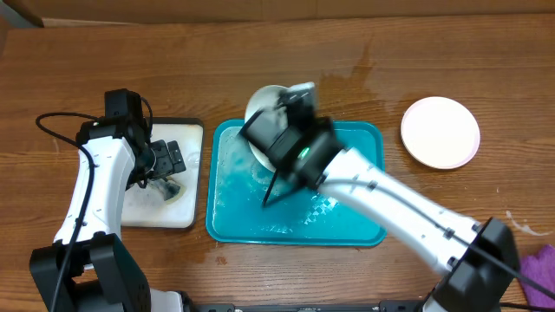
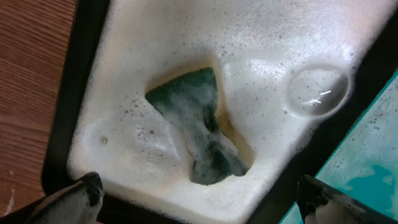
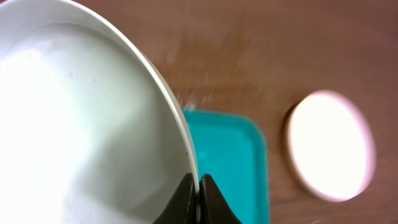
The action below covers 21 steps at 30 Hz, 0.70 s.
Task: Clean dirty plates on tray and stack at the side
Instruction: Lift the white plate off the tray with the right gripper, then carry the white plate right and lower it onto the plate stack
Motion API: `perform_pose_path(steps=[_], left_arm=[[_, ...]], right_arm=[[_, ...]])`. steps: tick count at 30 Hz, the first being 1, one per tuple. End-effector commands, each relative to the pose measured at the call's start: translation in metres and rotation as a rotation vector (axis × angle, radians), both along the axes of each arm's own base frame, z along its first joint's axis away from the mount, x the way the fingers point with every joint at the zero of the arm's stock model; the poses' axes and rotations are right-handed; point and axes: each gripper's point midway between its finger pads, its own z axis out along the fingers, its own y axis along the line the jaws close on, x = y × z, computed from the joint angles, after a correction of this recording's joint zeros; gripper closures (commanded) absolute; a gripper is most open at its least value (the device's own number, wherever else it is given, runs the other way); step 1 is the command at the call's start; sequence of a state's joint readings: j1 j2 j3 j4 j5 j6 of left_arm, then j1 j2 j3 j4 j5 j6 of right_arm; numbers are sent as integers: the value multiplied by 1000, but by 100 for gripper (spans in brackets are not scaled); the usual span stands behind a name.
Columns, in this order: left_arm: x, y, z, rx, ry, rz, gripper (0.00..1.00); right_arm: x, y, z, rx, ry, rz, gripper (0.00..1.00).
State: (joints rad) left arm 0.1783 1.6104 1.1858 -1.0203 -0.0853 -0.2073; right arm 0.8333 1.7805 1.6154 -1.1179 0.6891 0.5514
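1. Overhead: the right pincer is clamped on the rim of a white plate. Its arm stretches from the near right corner of the table diagonally across the tray. The plate hangs over the tray's far left corner, partly past the rim, and looks tilted. Its visible face is plain white. The tray floor is wet and streaked. A pale plate lies flat on the table, just to the right of the tray. The left arm bends over the white tray, just left of the teal one. The left pincer points down above a sponge.

2. Left wrist: the left pincer is spread wide and holds nothing, one fingertip at each lower corner. Below it the green sponge lies crumpled in foam inside the black-rimmed white tray. The teal tray shows at the right edge.

3. Right wrist: the right pincer pinches the plate at its edge, fingers nearly together. The plate's inside looks clean and glossy. Behind it are the tray and, blurred, the pale plate.
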Motion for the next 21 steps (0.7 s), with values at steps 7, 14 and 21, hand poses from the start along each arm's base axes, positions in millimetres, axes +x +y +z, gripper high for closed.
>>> perform_pose_path(steps=[7,14,21], left_arm=[[1,-2,3,-5,-14,-8,0],[1,-2,3,-5,-14,-8,0],[1,-2,3,-5,-14,-8,0]], right_arm=[[21,-41,-21,459,377,16,96],[38,-186,-29,449,390,-290,96],[51,-312,-33,529,257,-599,96]])
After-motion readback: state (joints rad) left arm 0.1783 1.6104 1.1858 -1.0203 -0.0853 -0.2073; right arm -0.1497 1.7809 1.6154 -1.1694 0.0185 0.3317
